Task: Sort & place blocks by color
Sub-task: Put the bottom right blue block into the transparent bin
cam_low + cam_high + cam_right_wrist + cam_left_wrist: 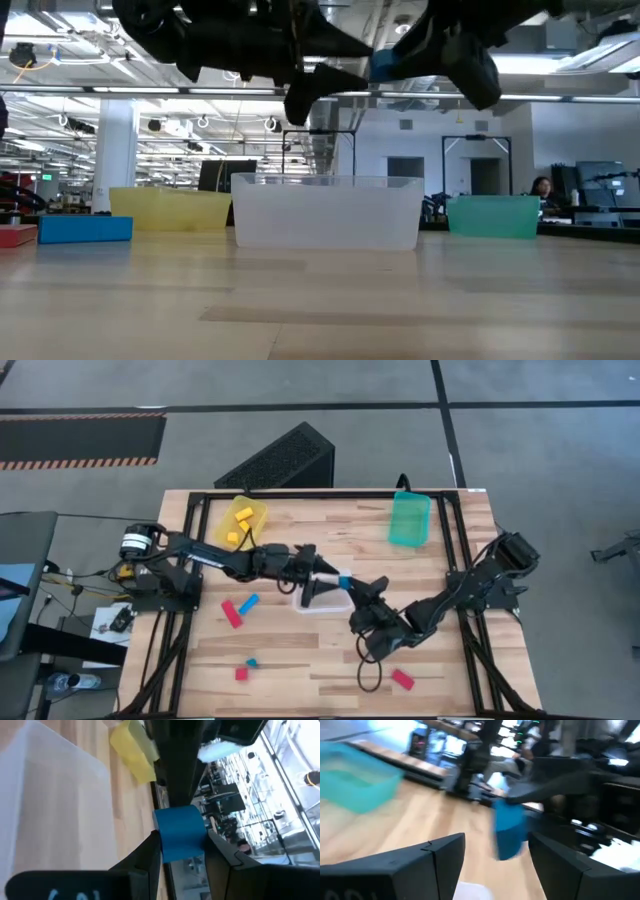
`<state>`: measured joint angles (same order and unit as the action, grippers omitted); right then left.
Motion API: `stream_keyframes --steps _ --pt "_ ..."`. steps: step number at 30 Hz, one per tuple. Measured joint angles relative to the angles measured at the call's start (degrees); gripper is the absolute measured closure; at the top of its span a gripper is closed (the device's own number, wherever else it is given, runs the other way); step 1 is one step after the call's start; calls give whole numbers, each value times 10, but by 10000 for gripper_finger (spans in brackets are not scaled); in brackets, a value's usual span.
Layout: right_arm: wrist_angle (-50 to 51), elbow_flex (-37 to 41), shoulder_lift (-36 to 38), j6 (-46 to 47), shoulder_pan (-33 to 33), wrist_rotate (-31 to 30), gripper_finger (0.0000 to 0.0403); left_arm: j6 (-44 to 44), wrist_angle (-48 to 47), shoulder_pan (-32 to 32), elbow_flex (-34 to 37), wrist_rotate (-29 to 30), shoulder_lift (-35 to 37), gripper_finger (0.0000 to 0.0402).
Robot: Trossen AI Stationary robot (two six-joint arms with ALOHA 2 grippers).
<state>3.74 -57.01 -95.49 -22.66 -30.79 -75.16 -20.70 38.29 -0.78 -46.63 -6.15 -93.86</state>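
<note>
Right up against the right wrist camera, the right gripper [182,845] is pinching a blue block [180,839] between its two fingers, with the block sticking out past the tips. What matters for the next move: the left gripper [495,851] sits just beside it with its fingers spread wide, and in the left wrist view that same blue block [510,827] hangs in line with the gap, a bit beyond the tips, long axis roughly upright there. So it reads like a mid-air handoff, though the left wrist view is smeared, so I can't say for sure the block is actually between the left fingers yet.

From table height, both grippers hang above the clear bin [327,212], with the block [385,66] well over its rim. The overhead view shows the spread beyond: yellow bin [240,520] behind the left arm, teal bin [409,519] farther off, loose blocks nearer the front.
</note>
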Motion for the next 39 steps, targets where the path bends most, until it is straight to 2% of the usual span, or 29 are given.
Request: stream_keyframes --steps 5,11,22,25,29,31,35,39 --pt "-3 0 0 -30 10 -3 279 -10 1 -19 0 19 0 190" --pt "-13 0 0 -47 29 8 279 21 29 -25 0 -70 0 191" --pt "-39 0 0 -59 38 18 279 38 -4 -24 0 -45 0 191" --pt "-43 0 0 -44 39 25 279 39 -50 -26 0 -45 11 191" --pt "-41 0 0 21 63 132 279 68 -159 -38 0 -11 61 191" --pt "-47 0 -5 42 85 198 279 79 -225 -38 0 34 94 191" --pt "-43 0 -17 75 134 280 279 93 -348 -17 -1 151 165 191" --pt "-20 1 -25 137 180 420 279 66 -484 32 -1 241 203 191"
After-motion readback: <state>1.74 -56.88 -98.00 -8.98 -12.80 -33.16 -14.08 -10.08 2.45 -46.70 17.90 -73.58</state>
